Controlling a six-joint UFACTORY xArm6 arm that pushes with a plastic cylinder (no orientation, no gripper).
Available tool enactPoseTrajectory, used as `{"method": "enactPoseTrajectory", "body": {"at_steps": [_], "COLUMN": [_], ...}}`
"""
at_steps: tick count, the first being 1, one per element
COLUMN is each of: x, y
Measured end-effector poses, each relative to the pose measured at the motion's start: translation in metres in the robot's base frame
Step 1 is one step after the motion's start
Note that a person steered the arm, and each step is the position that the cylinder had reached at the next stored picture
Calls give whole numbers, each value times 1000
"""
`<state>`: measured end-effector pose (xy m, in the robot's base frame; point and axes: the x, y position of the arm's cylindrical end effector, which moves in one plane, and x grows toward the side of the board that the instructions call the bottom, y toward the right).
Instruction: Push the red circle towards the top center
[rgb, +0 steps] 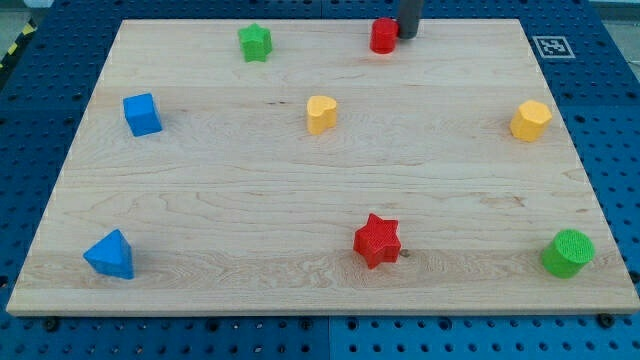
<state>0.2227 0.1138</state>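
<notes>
- Resting against the view's-right flank of the red circle (383, 36) with my tip (408, 37), seemingly touching it or just beside it.
- No claw fitted at all: only a bare dark rod, so nothing released, clenched or grasped.
- Red circle found immediately to the view's left of my tip, close to the top edge of the tabletop (300, 190) and a little right of the top centre.
- Probably placed on that side so as to shove the circle leftward along the top edge toward the centre.
- Very little room toward the view's top of my tip, so any upward drift risks sending the circle off the edge.
- Open bare wood to the view's left of the circle as far as the green star (255, 42), which sits well beyond the centre and looks unlikely to obstruct.
- Yellow heart (320, 114) below-left of my tip and well apart from the likely path.
- Yellow hexagon (530, 120), blue cube (142, 114), red star (377, 240), green cylinder (568, 252) and blue triangle (110, 254) all far from my tip.
</notes>
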Motion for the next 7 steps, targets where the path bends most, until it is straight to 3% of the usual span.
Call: {"method": "enactPoseTrajectory", "body": {"at_steps": [3,7], "x": [45,46], "y": [-40,-93]}}
